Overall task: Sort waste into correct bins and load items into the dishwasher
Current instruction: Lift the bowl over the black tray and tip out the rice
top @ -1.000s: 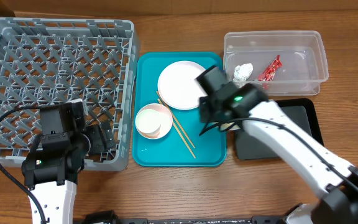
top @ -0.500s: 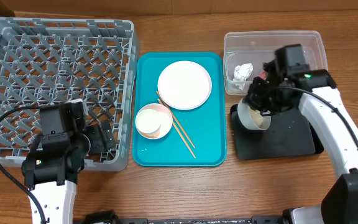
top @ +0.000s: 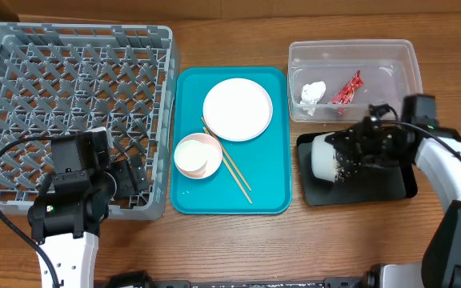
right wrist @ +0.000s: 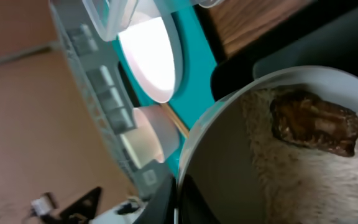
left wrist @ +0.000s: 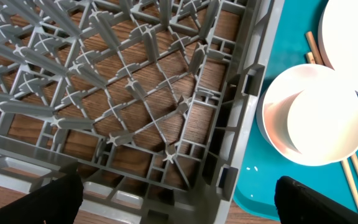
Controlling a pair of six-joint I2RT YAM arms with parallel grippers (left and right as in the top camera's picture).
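Pale grey-green bowl (right wrist: 222, 155), close up and tilted, with white rice grains (right wrist: 291, 183) and one brown lump (right wrist: 316, 127) inside; black tray (right wrist: 328, 43) beside its rim; beyond, teal tray (right wrist: 201, 40) bearing white plate (right wrist: 151, 56) and pink bowl (right wrist: 157, 130), grey dish rack (right wrist: 98, 93), wooden counter (right wrist: 253, 18).

Left hand (top: 130, 178) splayed; right hand (top: 352, 150) clamped, tipped sideways.

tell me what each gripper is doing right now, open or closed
Left gripper: open, holding nothing.
Right gripper: closed on a bowl tipped over the black tray.
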